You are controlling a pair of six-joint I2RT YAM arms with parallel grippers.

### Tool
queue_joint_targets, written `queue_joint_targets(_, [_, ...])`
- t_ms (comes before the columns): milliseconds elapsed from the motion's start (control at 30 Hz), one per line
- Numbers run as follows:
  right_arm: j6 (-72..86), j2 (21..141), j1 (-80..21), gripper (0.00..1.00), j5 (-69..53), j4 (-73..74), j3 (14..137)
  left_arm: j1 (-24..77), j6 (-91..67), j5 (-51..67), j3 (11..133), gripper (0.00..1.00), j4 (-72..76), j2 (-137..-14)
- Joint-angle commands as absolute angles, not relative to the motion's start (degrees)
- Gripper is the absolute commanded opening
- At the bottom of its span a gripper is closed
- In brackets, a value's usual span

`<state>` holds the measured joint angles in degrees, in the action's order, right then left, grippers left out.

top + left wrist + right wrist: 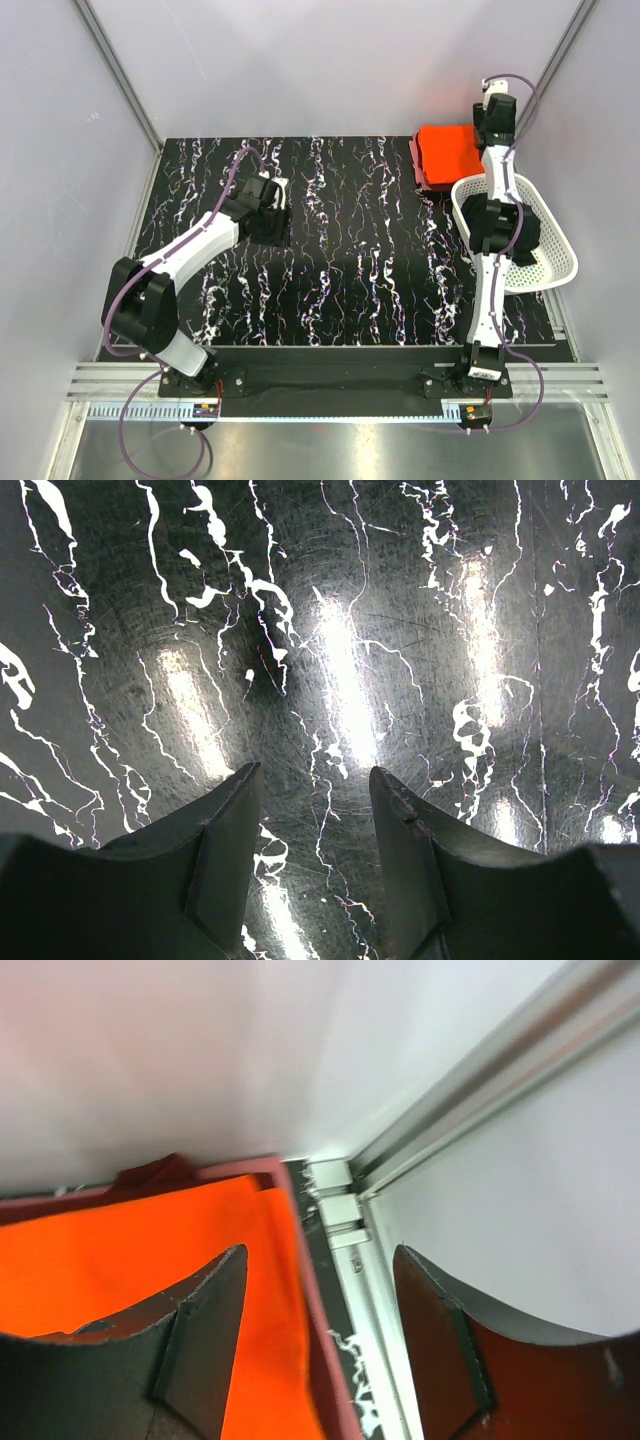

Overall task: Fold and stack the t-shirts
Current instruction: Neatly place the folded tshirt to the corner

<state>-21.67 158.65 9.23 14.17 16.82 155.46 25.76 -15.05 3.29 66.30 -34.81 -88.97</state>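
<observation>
While the right claw [318, 1255] hangs released over the edge of the folded orange t-shirt [445, 150], which we see lying on a maroon t-shirt [160, 1172] at the bench's [350, 250] far right corner, the left claw [315, 770] gapes empty above the marbled top.

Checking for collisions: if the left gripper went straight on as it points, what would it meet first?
The black marbled table, probably: the open left gripper aims down at it with nothing in between. How near the surface is, the wrist view does not show.
</observation>
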Motion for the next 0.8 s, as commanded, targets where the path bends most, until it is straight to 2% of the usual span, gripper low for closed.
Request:
queue_joint_targets(0, [-18.9,155.3,10.2,0.67,17.0,11.4,157.7,25.4,-16.2,4.7,67.7,0.52,-33.7,-86.2])
queue_joint_targets(300, [-14.2,140.2,6.5,0.69,17.2,21.7,151.4,25.4,-17.8,5.6,65.3,0.52,-30.6,-79.6])
queue_joint_targets(433, [-3.0,129.3,4.3,0.71,10.9,30.0,147.8,25.4,-19.2,9.4,64.0,0.53,-27.8,-75.1])
queue_joint_targets(533, [5.2,119.5,2.1,0.72,1.2,33.0,138.2,25.1,-21.7,12.4,61.7,0.55,-24.2,-71.6])
queue_joint_targets(600, [9.0,113.6,0.7,0.74,-6.6,30.4,125.5,24.5,-24.7,15.5,58.3,0.57,-20.8,-68.0])
queue_joint_targets(633, [12.4,107.3,-1.6,0.74,-12.2,25.9,115.0,24.3,-25.9,16.7,57.0,0.57,-19.8,-66.5])
queue_joint_targets(700, [16.1,100.8,-3.6,0.77,-16.4,20.8,104.0,24.1,-29.8,20.2,52.7,0.57,-15.9,-62.7])
queue_joint_targets(733, [21.1,94.5,-4.7,0.78,-21.3,14.2,92.4,24.0,-31.2,21.3,50.9,0.58,-14.3,-61.2])
queue_joint_targets(767, [24.1,91.4,-6.5,0.79,-23.6,10.5,86.3,23.9,-33.9,22.7,46.8,0.60,-10.8,-57.7])
